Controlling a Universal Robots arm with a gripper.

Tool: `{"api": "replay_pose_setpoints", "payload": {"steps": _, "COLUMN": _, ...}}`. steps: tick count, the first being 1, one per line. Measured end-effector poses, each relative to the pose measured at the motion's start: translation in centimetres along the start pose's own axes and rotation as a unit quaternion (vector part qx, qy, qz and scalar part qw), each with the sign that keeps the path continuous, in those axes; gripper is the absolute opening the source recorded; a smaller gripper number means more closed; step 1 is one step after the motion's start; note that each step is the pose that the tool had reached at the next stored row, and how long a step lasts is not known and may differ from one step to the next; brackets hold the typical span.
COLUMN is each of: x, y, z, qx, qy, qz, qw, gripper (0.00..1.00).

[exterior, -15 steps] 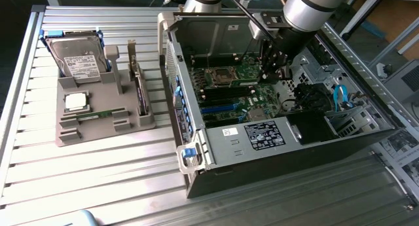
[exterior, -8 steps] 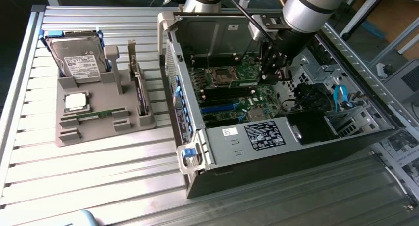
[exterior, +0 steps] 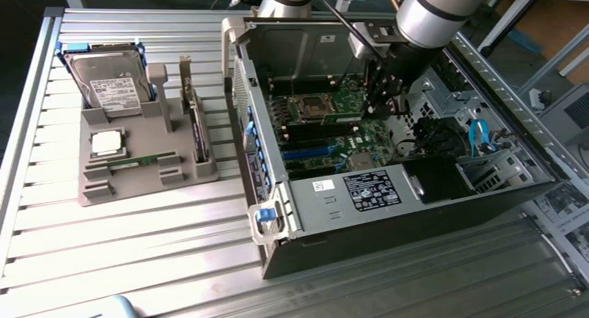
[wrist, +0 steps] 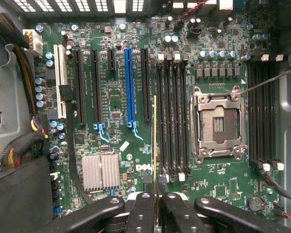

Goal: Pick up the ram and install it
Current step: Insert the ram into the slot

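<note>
Black two-finger gripper (wrist: 155,189) clenched on the ram (wrist: 155,136), a long thin green circuit-board stick seen edge-on, inside the open black metal computer case (exterior: 396,228). Ram runs over the green motherboard (wrist: 111,97), alongside the outermost of the long black memory slots (wrist: 161,121); contact cannot be told. Beyond the slots, the square silver CPU socket (wrist: 218,121) stands uncovered.

The flat green computer board (wrist: 116,97) is dotted with tiny silver spots. One long plastic slot (wrist: 128,87) is bright blue; its neighbours are black. The thin ram stick (wrist: 155,141) shows a yellow-green edge. The metal gripper (wrist: 155,181) is black. The silver metal table (exterior: 120,242) has straight stripes. The plastic holder (exterior: 96,183) is grey.
</note>
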State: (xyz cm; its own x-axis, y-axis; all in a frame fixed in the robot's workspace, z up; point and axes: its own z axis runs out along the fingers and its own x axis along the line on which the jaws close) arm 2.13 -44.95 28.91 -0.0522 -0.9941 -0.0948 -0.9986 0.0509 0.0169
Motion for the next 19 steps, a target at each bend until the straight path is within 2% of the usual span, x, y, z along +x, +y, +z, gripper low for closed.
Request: {"api": "replay_pose_setpoints", "payload": {"steps": 19, "x": 0.07, "y": -0.01, "z": 0.77, "qx": 0.0, "qy": 0.0, "qz": 0.0, "qw": 1.0, "gripper": 0.12}}
